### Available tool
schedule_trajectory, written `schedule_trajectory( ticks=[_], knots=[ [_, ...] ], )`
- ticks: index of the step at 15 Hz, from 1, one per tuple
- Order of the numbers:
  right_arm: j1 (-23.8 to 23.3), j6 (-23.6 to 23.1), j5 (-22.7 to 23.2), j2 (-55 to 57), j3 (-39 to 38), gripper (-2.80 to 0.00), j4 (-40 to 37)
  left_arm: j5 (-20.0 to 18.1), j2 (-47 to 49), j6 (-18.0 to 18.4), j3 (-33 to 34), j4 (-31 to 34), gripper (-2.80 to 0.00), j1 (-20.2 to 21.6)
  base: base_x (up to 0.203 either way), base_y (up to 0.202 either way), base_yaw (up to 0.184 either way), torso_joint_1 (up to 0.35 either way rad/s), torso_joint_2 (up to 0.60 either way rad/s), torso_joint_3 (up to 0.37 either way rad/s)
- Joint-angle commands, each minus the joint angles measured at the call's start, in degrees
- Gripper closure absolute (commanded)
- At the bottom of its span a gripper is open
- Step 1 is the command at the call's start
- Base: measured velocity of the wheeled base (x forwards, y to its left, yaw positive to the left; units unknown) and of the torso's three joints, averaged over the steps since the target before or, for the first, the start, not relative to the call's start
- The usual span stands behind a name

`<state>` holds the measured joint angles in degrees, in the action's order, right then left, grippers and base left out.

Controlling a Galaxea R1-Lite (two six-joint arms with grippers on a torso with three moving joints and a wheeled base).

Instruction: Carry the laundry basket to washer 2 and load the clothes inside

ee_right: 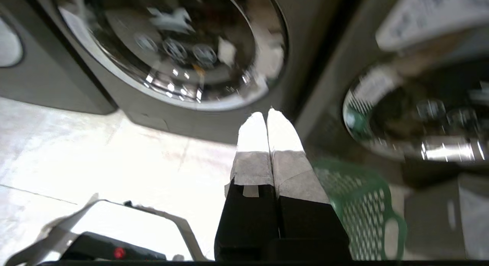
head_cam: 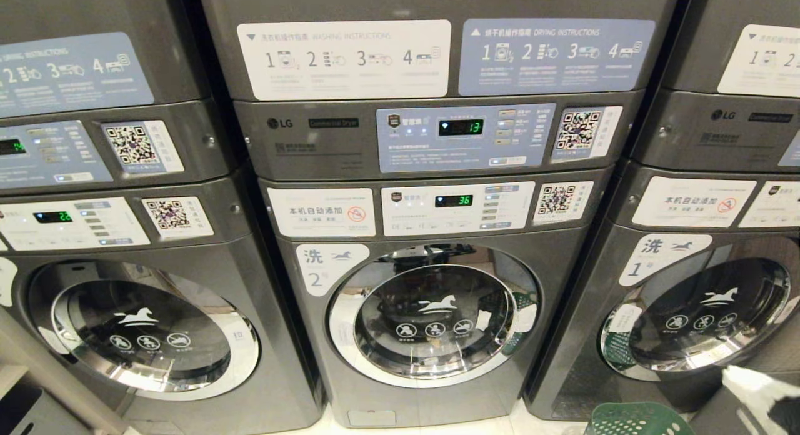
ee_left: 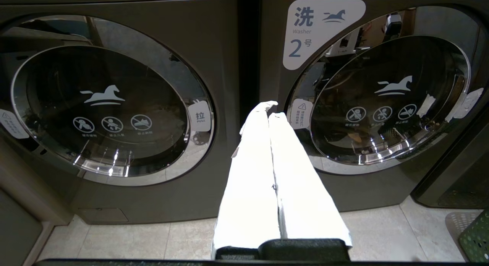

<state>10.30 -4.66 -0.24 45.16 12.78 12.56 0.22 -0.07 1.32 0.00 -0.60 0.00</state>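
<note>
Washer 2 (head_cam: 431,316) is the middle machine, marked with a "2" label, and its round glass door is closed. The same door shows in the left wrist view (ee_left: 386,101) and in the right wrist view (ee_right: 179,40). The green laundry basket (head_cam: 634,419) stands on the floor in front of washer 1, low and to the right, with only its rim showing. No clothes can be seen in it. My right gripper (head_cam: 734,375) is at the lower right, near the basket (ee_right: 359,208). In its wrist view the right gripper (ee_right: 266,117) is shut and empty. My left gripper (ee_left: 269,109) is shut on nothing, pointing between two washers.
Washer 1 (head_cam: 694,322) stands to the right and another washer (head_cam: 144,329) to the left, both with closed doors. Dryers are stacked above them. Pale floor tiles (ee_left: 114,239) run in front. Part of my base (ee_right: 114,250) lies low beside the right arm.
</note>
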Motion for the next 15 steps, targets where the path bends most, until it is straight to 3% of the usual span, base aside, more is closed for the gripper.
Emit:
schedule_trajectory(
  ticks=[1,4,9,15],
  knots=[
    [-5.62,-0.8,1.6,-18.77,-11.3,0.0,-1.82,0.04,0.07,0.0,0.35,-0.02,0.0,0.0,0.0,0.0,0.0,0.0,0.0,0.0],
    [-8.34,-3.79,3.02,-31.47,-12.48,0.0,-10.41,0.11,0.07,0.0,0.35,-0.02,0.0,0.0,0.0,0.0,0.0,0.0,0.0,0.0],
    [-9.98,-4.39,3.21,-44.3,-12.77,0.0,-12.39,0.04,0.07,0.0,0.35,-0.02,0.0,0.0,0.0,0.0,0.0,0.0,0.0,0.0],
    [-10.21,-3.34,2.17,-45.16,-12.78,0.0,-12.82,0.04,0.07,0.0,0.35,-0.02,0.0,0.0,0.0,0.0,0.0,0.0,0.0,0.0]
  ],
)
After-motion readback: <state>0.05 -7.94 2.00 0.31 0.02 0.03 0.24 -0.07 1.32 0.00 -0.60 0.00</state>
